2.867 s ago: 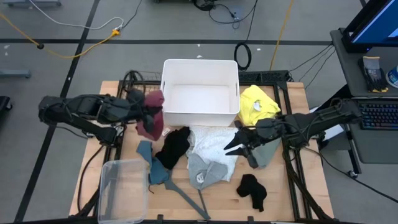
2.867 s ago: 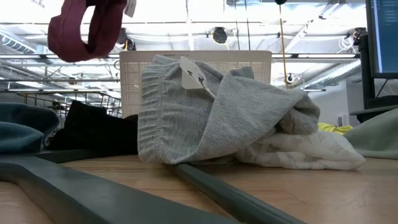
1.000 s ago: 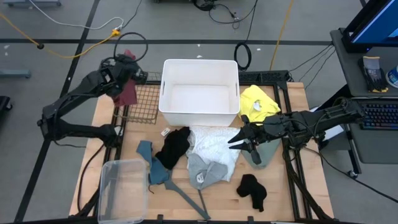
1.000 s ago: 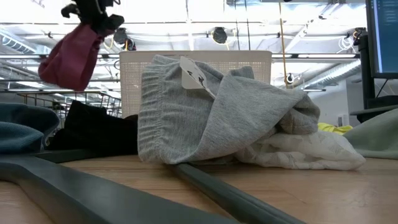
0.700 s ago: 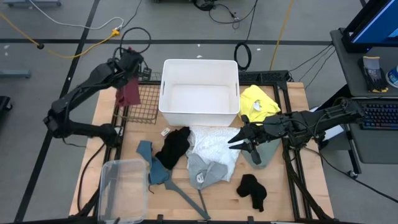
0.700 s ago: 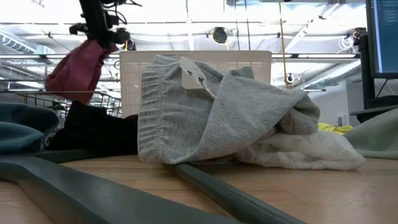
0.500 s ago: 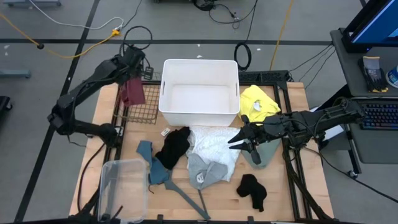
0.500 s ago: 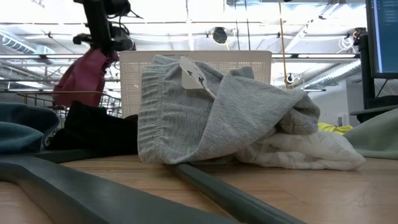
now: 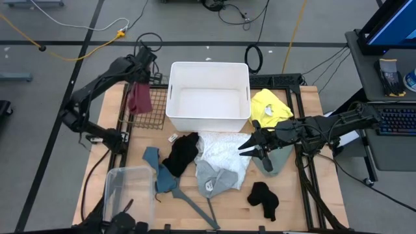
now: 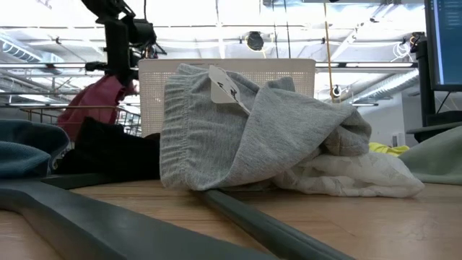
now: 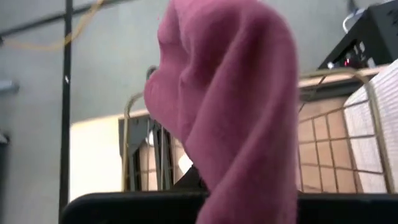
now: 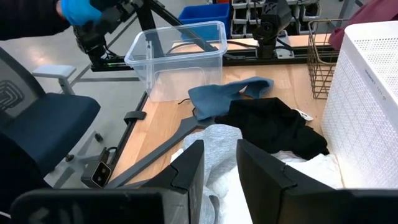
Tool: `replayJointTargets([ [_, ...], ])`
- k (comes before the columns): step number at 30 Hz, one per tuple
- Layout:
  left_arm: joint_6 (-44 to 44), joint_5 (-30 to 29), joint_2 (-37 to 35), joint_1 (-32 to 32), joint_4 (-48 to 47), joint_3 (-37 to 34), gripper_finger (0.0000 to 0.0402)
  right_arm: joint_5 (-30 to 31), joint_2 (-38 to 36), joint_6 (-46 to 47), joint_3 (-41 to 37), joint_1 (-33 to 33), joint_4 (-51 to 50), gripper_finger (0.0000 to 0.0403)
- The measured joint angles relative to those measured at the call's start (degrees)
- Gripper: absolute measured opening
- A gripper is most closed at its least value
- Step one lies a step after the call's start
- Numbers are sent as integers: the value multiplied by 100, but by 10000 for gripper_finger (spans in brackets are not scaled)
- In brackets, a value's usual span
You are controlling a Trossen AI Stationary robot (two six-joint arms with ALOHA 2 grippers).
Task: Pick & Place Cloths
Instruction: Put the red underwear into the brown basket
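My left gripper (image 9: 140,71) is at the table's far left, shut on a maroon cloth (image 9: 138,97), which hangs over a wire basket (image 9: 153,112). It also shows in the low view (image 10: 97,105) and fills the left wrist view (image 11: 230,106). My right gripper (image 9: 249,147) is open and empty well above the lacy white cloth (image 9: 221,151). A black cloth (image 9: 181,155), a light grey cloth (image 9: 214,177) and a teal cloth (image 9: 160,174) lie in a heap on the table. A yellow cloth (image 9: 270,107) lies at the far right. My left gripper holds the maroon cloth by its upper end (image 10: 115,83), from above, fingers pointing down. The cloth hangs slack below the fingers, bunched in several layers. The black cloth hides its lower end in the low view, so I cannot tell whether it touches the basket.
A white bin (image 9: 209,68) stands at the far middle, right of the basket. A clear plastic box (image 9: 129,195) is at the near left, a grey hanger (image 9: 195,205) and a second black cloth (image 9: 263,199) near the front. A person's blue-gloved hand (image 12: 78,9) shows beyond the table.
My left gripper has gone down and toward the table's far left, still shut on the maroon cloth. The cloth has come lower and now hangs over the wire basket.
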Motion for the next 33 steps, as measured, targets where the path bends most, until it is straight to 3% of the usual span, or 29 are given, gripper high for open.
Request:
replayJointTargets([
  [10,-225,918,50,470,-39,-684,0,0,2,1,0,-1,-1,86],
  [17,-303,1292,50,456,203,-1119,0,0,2,-1,0,-1,-1,86],
  [33,-691,1424,50,337,222,-1283,0,18,2,-1,0,1,-1,86],
])
